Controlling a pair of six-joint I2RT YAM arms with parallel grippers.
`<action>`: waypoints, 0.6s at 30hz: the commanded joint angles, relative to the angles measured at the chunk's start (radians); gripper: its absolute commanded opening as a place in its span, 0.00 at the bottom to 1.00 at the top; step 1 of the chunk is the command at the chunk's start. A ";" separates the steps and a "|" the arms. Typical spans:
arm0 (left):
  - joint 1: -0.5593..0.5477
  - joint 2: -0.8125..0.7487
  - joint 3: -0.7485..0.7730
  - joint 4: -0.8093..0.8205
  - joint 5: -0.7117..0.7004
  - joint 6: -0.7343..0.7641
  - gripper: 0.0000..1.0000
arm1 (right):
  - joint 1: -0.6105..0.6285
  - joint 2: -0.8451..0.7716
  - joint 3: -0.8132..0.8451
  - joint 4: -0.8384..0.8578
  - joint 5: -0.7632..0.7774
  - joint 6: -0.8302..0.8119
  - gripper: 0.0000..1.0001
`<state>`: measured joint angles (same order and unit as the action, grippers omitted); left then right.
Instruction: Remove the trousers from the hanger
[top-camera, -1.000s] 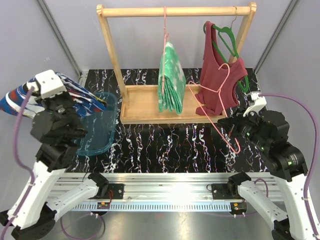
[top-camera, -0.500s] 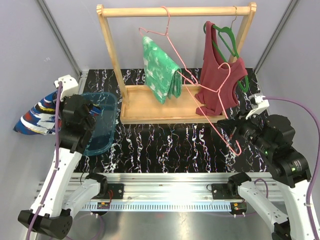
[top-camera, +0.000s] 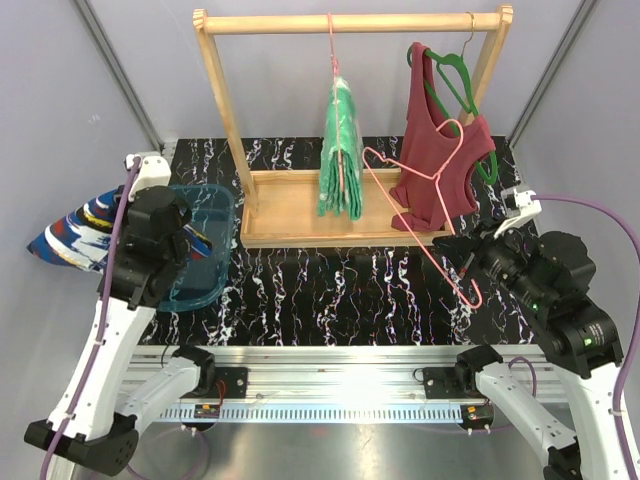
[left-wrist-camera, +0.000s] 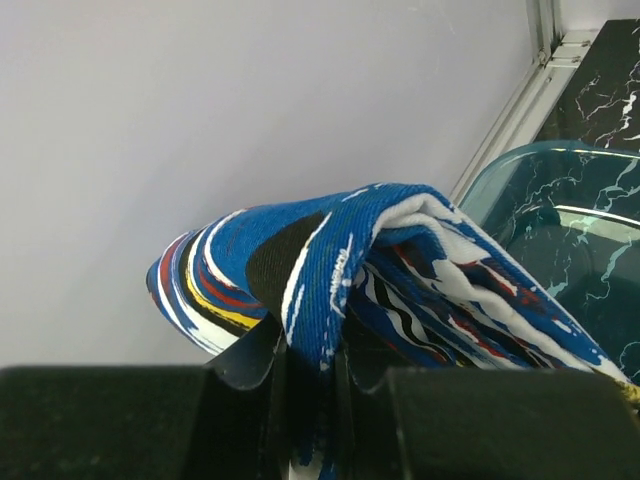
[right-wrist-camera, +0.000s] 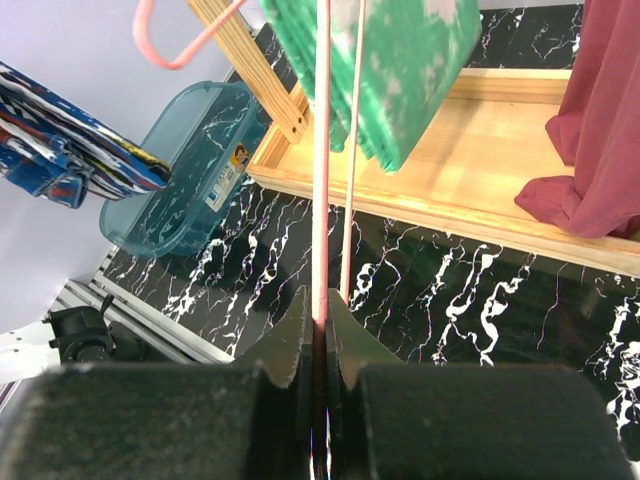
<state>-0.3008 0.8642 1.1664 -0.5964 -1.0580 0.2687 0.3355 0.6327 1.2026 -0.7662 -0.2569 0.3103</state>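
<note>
The blue patterned trousers (top-camera: 68, 237) hang bunched beyond the table's left edge, with my left gripper (left-wrist-camera: 308, 350) shut on a fold of them (left-wrist-camera: 330, 260). The green-and-white trousers (top-camera: 340, 150) hang edge-on from a pink hanger (top-camera: 331, 50) on the wooden rack's rail (top-camera: 350, 22). My right gripper (right-wrist-camera: 320, 325) is shut on the wire of a second, bare pink hanger (right-wrist-camera: 321, 150), which slants from beside the green trousers (right-wrist-camera: 400, 60) down to the gripper (top-camera: 462, 255).
A teal plastic bin (top-camera: 205, 250) sits on the black marbled table beside the left arm. A maroon tank top (top-camera: 440, 170) hangs on a green hanger (top-camera: 450, 85) at the rack's right end. The rack's wooden base (top-camera: 290, 225) lies across the back.
The green trousers swung out sideways on their hanger and have come back to hanging edge-on. My left arm has carried the blue trousers lower. The right arm has barely moved.
</note>
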 joint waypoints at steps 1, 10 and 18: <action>-0.043 -0.001 0.113 -0.052 -0.114 0.089 0.00 | 0.002 -0.022 -0.009 0.070 -0.025 -0.011 0.00; -0.112 0.010 -0.123 -0.072 -0.111 0.150 0.00 | 0.000 -0.047 -0.014 0.080 -0.071 -0.005 0.00; -0.112 0.191 -0.119 -0.065 -0.059 0.109 0.00 | 0.000 -0.074 -0.015 0.085 -0.081 0.000 0.00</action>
<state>-0.4084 1.0077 1.0210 -0.7345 -1.0897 0.3477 0.3355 0.5739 1.1843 -0.7448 -0.3149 0.3107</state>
